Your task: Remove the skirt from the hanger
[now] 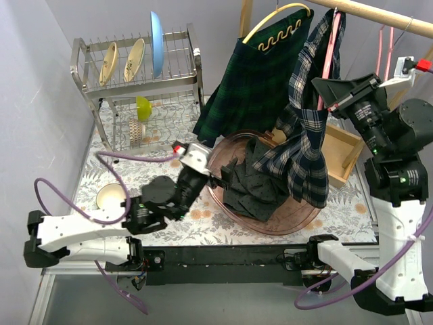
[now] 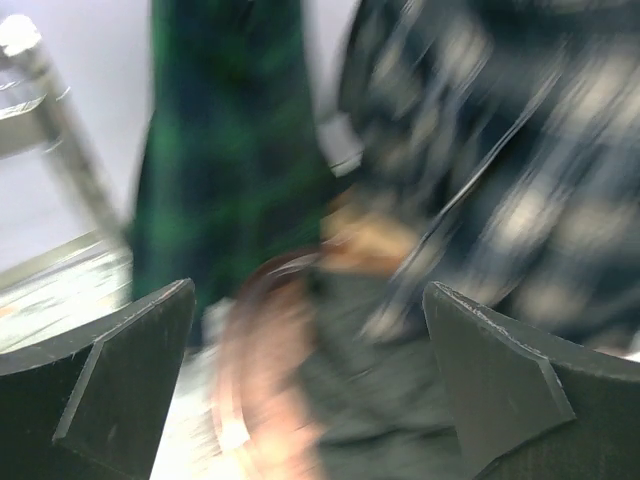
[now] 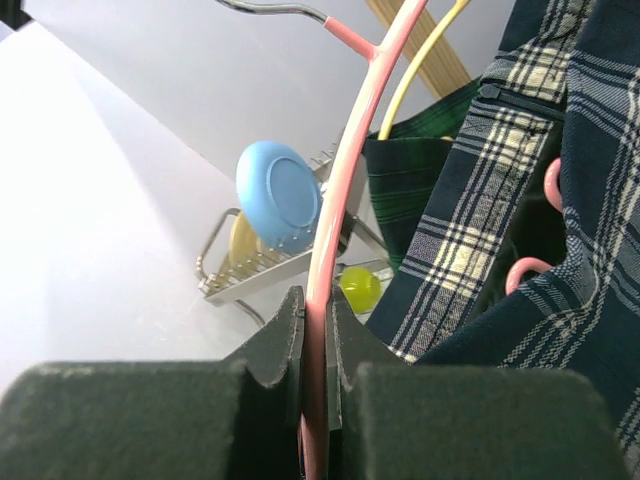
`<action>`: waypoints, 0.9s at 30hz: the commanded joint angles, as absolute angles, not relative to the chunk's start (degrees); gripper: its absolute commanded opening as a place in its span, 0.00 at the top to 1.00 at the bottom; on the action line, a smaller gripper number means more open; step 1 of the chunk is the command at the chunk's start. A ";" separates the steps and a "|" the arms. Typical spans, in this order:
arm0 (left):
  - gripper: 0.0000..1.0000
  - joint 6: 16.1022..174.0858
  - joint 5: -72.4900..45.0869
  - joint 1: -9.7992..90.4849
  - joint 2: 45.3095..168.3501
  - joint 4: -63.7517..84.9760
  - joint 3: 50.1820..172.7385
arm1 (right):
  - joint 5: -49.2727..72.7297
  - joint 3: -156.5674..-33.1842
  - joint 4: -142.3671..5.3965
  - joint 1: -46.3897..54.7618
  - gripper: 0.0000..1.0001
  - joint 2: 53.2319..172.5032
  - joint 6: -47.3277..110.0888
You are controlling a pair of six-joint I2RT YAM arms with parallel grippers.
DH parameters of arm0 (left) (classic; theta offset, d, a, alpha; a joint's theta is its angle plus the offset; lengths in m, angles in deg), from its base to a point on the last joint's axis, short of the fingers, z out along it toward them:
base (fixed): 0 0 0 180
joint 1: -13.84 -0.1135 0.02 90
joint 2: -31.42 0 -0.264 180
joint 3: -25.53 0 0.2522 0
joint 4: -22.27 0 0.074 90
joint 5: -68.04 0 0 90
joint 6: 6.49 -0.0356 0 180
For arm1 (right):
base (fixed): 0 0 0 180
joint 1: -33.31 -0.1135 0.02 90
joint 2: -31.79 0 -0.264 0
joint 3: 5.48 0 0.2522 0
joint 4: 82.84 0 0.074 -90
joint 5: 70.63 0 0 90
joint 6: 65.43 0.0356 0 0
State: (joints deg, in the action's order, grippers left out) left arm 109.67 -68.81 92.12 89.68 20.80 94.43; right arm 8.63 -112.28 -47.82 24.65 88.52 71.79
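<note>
At rail [image 1: 379,17], right end effector [image 3: 315,302] pinches pink hanger [image 3: 346,160] bearing skirt [image 1: 304,128].

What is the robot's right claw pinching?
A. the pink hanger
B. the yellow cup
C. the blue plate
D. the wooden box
A: the right wrist view shows the right claw shut on the thin bar of the pink hanger, while the plate sits far off in the rack.

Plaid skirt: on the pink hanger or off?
On: plaid skirt hangs from the pink hanger, which the right hand clamps.
</note>
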 commanded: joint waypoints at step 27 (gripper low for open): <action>0.02 108.83 -50.69 98.04 120.71 35.66 124.01 | 20.60 -105.11 -73.83 24.44 0.99 78.46 85.74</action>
